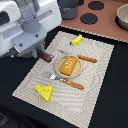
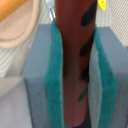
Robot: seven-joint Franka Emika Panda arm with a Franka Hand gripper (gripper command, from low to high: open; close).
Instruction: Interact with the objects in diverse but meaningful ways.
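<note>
In the wrist view a brown sausage point(image 2: 75, 65) with dark grill marks sits between the two green pads point(image 2: 52, 82) of my gripper point(image 2: 75, 80), and both pads press against it. In the exterior view the gripper point(image 1: 41, 54) is at the left edge of the woven placemat point(image 1: 95, 95), with one end of the sausage point(image 1: 47, 58) showing below it. A golden bread loaf point(image 1: 69, 63) lies on a tan plate point(image 1: 61, 71) at the mat's middle. The yellow banana point(image 1: 76, 40) lies at the far edge of the mat. The yellow cheese wedge point(image 1: 43, 91) is at the near corner.
A knife point(image 1: 82, 58) and a fork point(image 1: 67, 81) with orange handles flank the plate. At the exterior view's upper right is a toy stove top point(image 1: 107, 20) with black burners, and a grey pot point(image 1: 122, 17) stands on it. My arm's white body point(image 1: 25, 25) fills the upper left.
</note>
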